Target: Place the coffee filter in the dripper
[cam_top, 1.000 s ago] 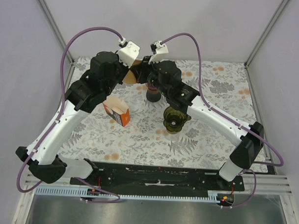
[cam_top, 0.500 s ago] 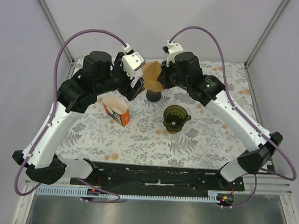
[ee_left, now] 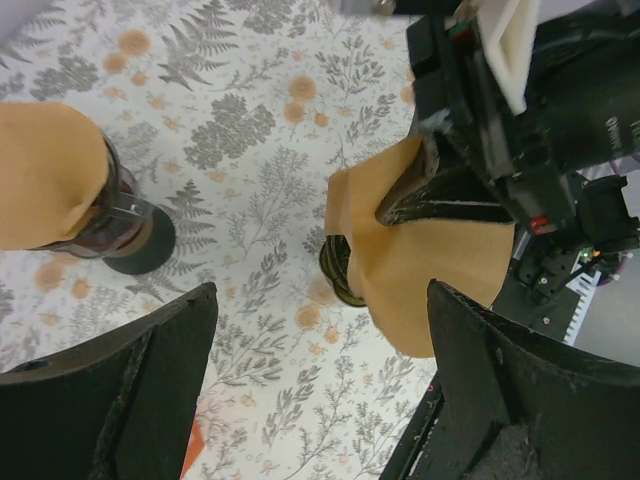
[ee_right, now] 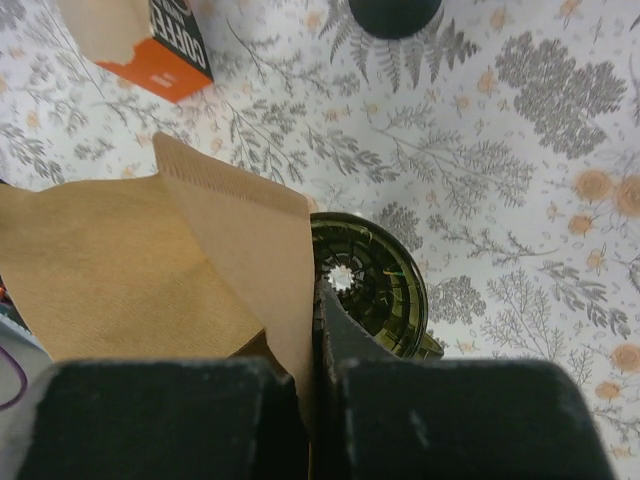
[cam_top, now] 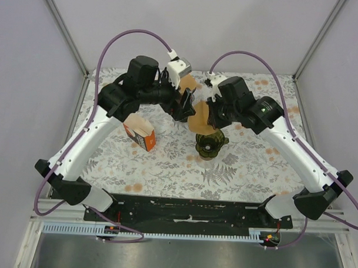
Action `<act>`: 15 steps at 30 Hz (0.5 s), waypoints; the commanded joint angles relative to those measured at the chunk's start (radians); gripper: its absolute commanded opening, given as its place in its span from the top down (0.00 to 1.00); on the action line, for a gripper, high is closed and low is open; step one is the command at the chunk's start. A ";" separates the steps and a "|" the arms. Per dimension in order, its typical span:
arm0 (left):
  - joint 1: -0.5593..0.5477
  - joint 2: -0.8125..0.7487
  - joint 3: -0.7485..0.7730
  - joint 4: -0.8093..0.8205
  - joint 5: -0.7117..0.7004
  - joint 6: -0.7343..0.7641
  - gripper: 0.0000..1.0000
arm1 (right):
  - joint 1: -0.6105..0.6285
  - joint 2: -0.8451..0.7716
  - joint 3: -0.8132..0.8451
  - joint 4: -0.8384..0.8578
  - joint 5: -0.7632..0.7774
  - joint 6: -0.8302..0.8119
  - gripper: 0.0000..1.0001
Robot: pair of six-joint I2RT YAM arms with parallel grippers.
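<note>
- The orange box at the upper left of the right wrist view shows white letters "COFFE" on its dark side. The rest is cut off by the frame edge.
- The dark green dripper stands mid-frame there, its left rim hidden behind the coffee filter. The left wrist view shows only a sliver of it.
- The right gripper is pinched tight on the filter's fold. The paper fans out to the left, over the dripper's rim and not seated in it.
- The left gripper has its fingers spread wide and holds nothing.
- A second filter sits in a dark vessel at the left frame edge, partly cropped.
</note>
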 commanded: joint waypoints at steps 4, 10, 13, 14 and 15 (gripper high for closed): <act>-0.017 0.029 -0.076 0.095 0.037 -0.120 0.20 | -0.001 0.022 -0.043 -0.054 -0.011 -0.008 1.00; -0.039 0.038 -0.159 0.127 0.051 -0.140 0.37 | -0.005 0.004 -0.075 -0.057 -0.012 -0.008 1.00; -0.048 0.044 -0.168 0.132 0.054 -0.140 0.45 | -0.008 -0.010 -0.095 -0.055 -0.014 -0.009 1.00; -0.051 0.047 -0.173 0.133 0.058 -0.143 0.49 | -0.008 -0.010 -0.099 -0.057 -0.017 -0.009 1.00; -0.054 0.049 -0.177 0.138 0.061 -0.144 0.56 | -0.010 -0.012 -0.107 -0.057 -0.020 -0.009 1.00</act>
